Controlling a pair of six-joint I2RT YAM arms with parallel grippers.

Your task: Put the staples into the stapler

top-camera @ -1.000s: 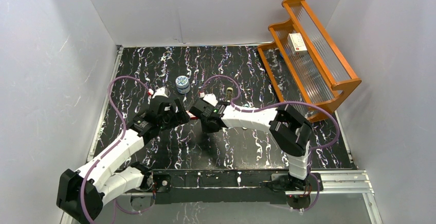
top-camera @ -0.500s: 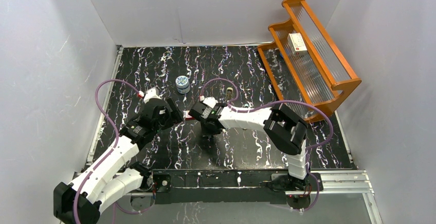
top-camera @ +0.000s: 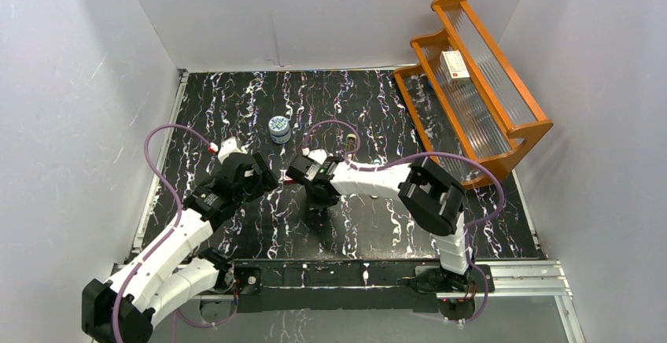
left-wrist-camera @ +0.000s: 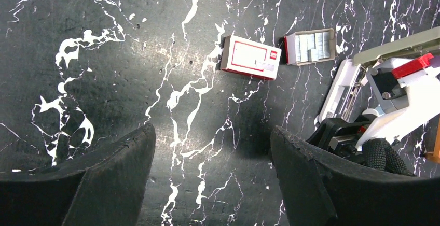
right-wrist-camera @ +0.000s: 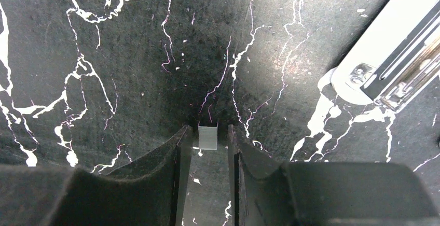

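Note:
A short silvery strip of staples (right-wrist-camera: 208, 138) lies on the black marbled table between the fingertips of my right gripper (right-wrist-camera: 207, 130). The jaws stand slightly apart, with a thin gap on each side of the strip. The cream stapler (right-wrist-camera: 381, 55) lies opened to the upper right, its metal rail showing. The left wrist view shows the grey tray of staples (left-wrist-camera: 311, 47), its red-and-white sleeve (left-wrist-camera: 251, 56) and the stapler (left-wrist-camera: 342, 88) side by side. My left gripper (left-wrist-camera: 212, 130) hangs wide open over bare table, holding nothing. From above, both grippers (top-camera: 266, 176) (top-camera: 296, 172) nearly meet.
A round blue-and-white tin (top-camera: 278, 128) stands behind the grippers. An orange wooden shelf (top-camera: 519, 127) fills the back right, with a white box (top-camera: 454, 64) on it. A small brownish object (top-camera: 351, 140) lies by the right arm's cable. White walls enclose the table.
The left arm has drawn back to the left and its elbow has dropped nearer. The right gripper has sunk slightly and its jaws have parted.

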